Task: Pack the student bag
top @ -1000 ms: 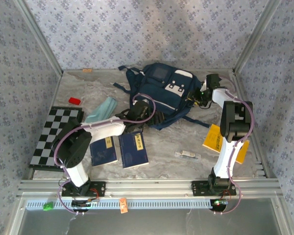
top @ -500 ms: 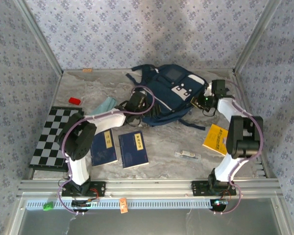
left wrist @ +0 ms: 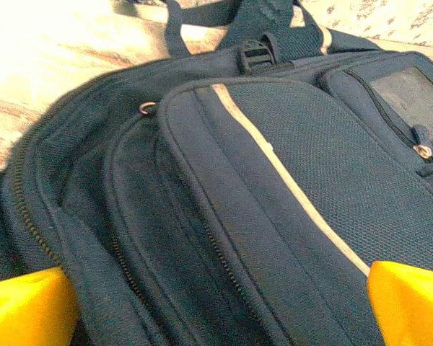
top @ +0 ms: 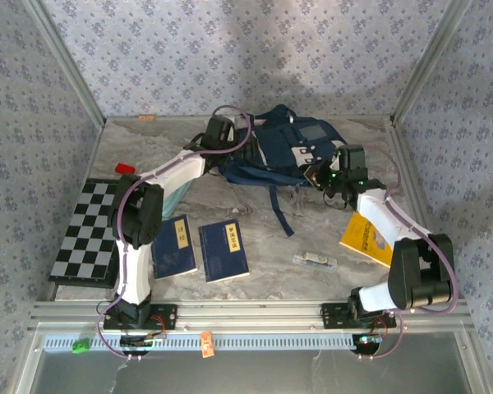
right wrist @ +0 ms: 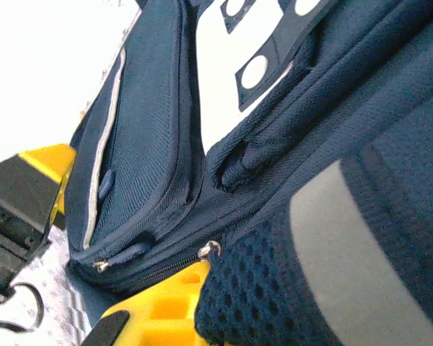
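**Both arms on the bag, far side of bench**

L arm is bent at the elbow, its forearm angling right to the bag. The left end effector (top: 219,135) sits over the left end of the student bag (top: 283,152) with its jaws spread wide. Its yellow fingertips (left wrist: 22,306) show at either lower corner of the wrist view, with bag fabric between and beneath them.

R arm is bent at the elbow and leans in from the right. The right end effector (top: 316,175) is pressed together at the bag's right edge and touching it — can't tell if fabric is pinched.

The bag is navy woven cloth, soft and slumped, lying at the back of the bench between the two end effectors.
- A thin white stripe (left wrist: 289,180) runs along a padded flap.
- White patches (right wrist: 274,58) carry dark tabs w/ round holes.
- A mesh side pocket (right wrist: 274,295) lies against a yellow finger (right wrist: 162,317), w/ a metal zipper ring (right wrist: 209,250) just beside it.
- One dark strap (top: 281,209) trails toward the near side.
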